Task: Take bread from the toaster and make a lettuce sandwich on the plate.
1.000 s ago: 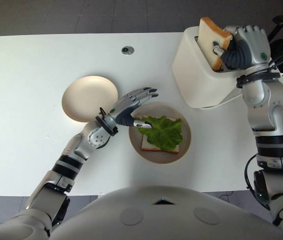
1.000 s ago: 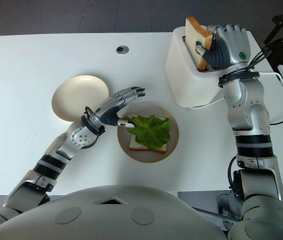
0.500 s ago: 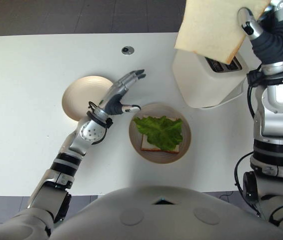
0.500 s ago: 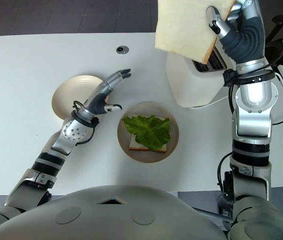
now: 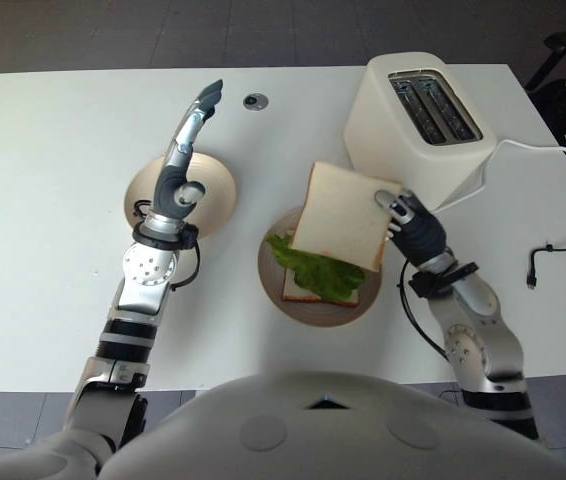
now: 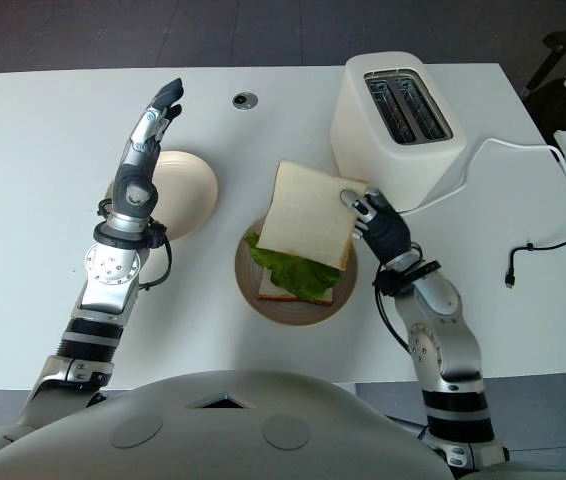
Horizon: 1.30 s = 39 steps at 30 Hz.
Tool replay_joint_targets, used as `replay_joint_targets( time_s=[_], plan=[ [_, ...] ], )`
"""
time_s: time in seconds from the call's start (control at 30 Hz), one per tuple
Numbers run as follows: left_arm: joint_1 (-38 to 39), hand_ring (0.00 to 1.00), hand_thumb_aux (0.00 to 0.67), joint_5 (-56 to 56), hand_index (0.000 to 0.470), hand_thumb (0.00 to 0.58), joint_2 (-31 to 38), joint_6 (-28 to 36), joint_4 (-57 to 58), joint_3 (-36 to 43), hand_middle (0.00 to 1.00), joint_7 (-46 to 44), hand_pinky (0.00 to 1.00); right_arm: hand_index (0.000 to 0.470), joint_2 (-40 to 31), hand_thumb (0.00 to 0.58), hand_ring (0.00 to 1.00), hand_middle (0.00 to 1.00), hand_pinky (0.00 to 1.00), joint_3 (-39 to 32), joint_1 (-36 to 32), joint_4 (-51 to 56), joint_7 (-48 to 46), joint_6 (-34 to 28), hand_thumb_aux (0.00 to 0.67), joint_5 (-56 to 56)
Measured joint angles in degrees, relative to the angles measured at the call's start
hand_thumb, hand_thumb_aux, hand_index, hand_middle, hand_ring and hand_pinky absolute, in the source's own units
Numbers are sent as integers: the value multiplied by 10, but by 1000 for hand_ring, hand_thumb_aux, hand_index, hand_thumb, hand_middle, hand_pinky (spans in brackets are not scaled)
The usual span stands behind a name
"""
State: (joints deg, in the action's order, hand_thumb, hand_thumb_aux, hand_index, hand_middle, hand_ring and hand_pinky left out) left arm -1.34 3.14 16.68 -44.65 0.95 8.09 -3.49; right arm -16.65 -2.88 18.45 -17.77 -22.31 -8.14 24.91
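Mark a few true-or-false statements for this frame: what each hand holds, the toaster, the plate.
1. The right hand holds a bread slice above the lettuce. True.
2. A slice sits in the toaster. False: both slots are empty.
3. The left hand grips the lettuce. False: it is open and raised, in front of the empty plate, holding nothing.
4. The lettuce lies on a bottom slice on the near plate. True.
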Motion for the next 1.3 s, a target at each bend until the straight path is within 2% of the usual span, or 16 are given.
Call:
replay_joint_targets(
  time_s=[0.07, 0.2, 0.37, 0.47, 0.63, 0.67, 0.7, 0.73, 0.8, 0.83, 0.87, 1.1, 1.3],
  plan=[
    [14, 0, 0, -22, 0, 0, 3, -17, -16, 14, 0, -31, 0, 470, 0, 580, 1000, 1000, 1000, -8, 3, 21, -10, 20, 670, -25],
    [42, 0, 0, -67, 0, 0, 35, -37, -61, 100, 0, -130, 0, 470, -10, 580, 1000, 1000, 1000, -23, 7, 59, -26, 80, 670, -89],
    [76, 0, 0, 60, 0, 0, 104, -52, -22, 207, 0, -249, 0, 470, -14, 580, 1000, 1000, 1000, -44, -1, 83, -18, 134, 670, -161],
    [74, 0, 0, 110, 0, 0, 113, -56, 2, 224, 0, -262, 0, 470, -14, 580, 1000, 1000, 1000, -54, -7, 94, -1, 156, 670, -199],
    [35, 0, 0, 216, 0, 0, 97, -74, 47, 227, 0, -204, 0, 470, -14, 580, 1000, 1000, 1000, -57, -14, 101, 32, 179, 670, -249],
    [31, 0, 0, 224, 0, 0, 95, -77, 55, 229, 0, -193, 0, 0, -16, 0, 1000, 1000, 1000, -56, -16, 102, 37, 184, 0, -256],
    [28, 0, 0, 226, 0, 0, 94, -82, 62, 231, 0, -187, 0, 0, -20, 0, 996, 996, 996, -56, -16, 103, 41, 189, 0, -264],
    [26, 0, 0, 226, 0, 0, 93, -85, 66, 232, 0, -185, 0, 0, -22, 0, 941, 941, 941, -57, -16, 102, 42, 193, 0, -274],
    [21, 0, 0, 226, 0, 0, 91, -92, 77, 236, 0, -179, 0, 0, -24, 0, 408, 408, 408, -58, -16, 103, 54, 208, 0, -298],
    [19, 0, 0, 226, 0, 0, 92, -93, 80, 237, 0, -177, 0, 0, -24, 0, 75, 75, 75, -60, -16, 103, 60, 214, 0, -308],
    [17, 0, 0, 226, 0, 0, 92, -95, 83, 240, 0, -176, 0, 0, -24, 0, 0, 0, 0, -60, -16, 103, 67, 219, 0, -319],
    [11, 0, 0, 220, 0, 0, 92, -99, 90, 243, 0, -170, 0, 0, -6, 0, 0, 0, 0, -54, -27, 103, 128, 278, 0, -363],
    [11, 0, 0, 222, 0, 0, 93, -92, 97, 245, 0, -168, 0, 0, 23, 0, 0, 0, 0, -17, -66, 82, 169, 344, 0, -340]
  ],
)
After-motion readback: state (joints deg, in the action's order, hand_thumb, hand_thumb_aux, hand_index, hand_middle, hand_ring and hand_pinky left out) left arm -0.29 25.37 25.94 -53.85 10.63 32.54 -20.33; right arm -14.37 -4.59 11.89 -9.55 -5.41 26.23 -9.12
